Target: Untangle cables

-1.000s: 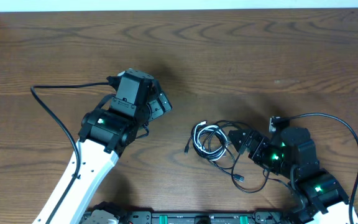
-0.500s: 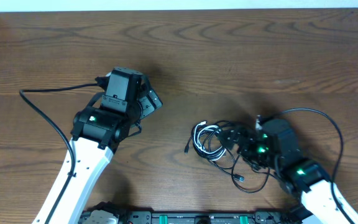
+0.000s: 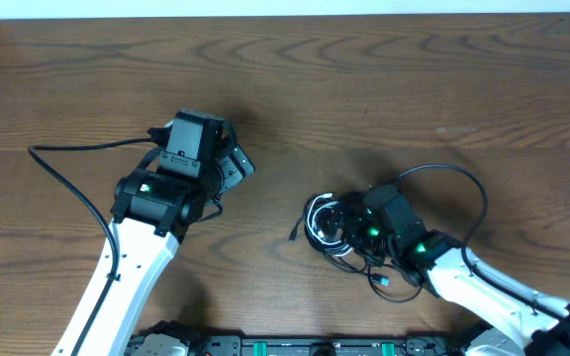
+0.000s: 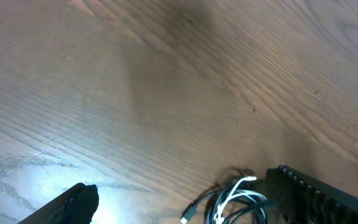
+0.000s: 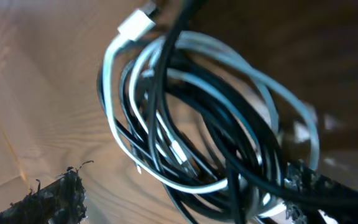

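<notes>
The wooden table point(image 3: 384, 89), seen overhead, bears the cables point(image 3: 327, 225) tangled right of centre, left gripper point(image 3: 237, 160) open well apart, right gripper point(image 3: 349, 222) open over them; left wrist view shows them lying ahead; right wrist view shows both the white and black cables close below.

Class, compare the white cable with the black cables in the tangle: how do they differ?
Colour: the white cable is pale, the black cables are dark. Spread: the white cable lies coiled within the bundle, while the black cables trail loose ends out across the table. Both are looped together in one tangle.
</notes>
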### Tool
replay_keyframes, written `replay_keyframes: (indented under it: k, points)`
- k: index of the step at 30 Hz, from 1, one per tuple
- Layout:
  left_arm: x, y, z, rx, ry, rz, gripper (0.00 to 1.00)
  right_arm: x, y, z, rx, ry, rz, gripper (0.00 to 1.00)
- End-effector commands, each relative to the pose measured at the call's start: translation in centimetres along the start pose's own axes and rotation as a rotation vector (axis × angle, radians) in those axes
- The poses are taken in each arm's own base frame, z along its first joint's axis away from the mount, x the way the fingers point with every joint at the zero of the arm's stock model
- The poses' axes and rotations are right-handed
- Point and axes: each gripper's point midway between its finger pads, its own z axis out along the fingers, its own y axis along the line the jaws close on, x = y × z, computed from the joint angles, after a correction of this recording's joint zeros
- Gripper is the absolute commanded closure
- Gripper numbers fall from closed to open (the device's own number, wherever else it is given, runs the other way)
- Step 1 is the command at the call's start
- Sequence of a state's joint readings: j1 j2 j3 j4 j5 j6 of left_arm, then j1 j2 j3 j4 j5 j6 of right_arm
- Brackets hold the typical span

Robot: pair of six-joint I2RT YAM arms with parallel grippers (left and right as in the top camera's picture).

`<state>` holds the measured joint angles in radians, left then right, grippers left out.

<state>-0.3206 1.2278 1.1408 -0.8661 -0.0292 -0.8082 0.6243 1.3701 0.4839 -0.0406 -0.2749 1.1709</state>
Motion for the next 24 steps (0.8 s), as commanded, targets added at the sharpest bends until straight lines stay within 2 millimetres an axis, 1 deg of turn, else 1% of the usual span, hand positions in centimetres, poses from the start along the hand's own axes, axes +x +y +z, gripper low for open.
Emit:
replay_keyframes:
  k: [1,6,12,17,24]
  points:
    - [-0.6,-0.1,-0.7,0.005,-0.021,-0.008,0.1,0.1,-2.7,1.6,0.103,-0.005,0.052,0.01]
    - [-0.5,0.0,-0.7,0.002,-0.017,-0.008,0.1,0.0,-2.9,2.7,0.101,-0.004,0.049,0.01]
    - [-0.5,0.1,-0.7,-0.001,-0.015,-0.007,0.1,-0.1,-3.0,2.7,0.101,-0.004,0.049,0.01]
    - [-0.5,0.1,-0.7,-0.002,-0.015,-0.008,0.1,-0.2,-2.9,2.8,0.109,-0.025,0.035,0.03]
    - [-0.4,0.1,-0.7,-0.006,-0.011,-0.007,0.1,0.2,-2.2,3.1,0.096,-0.048,-0.005,0.02]
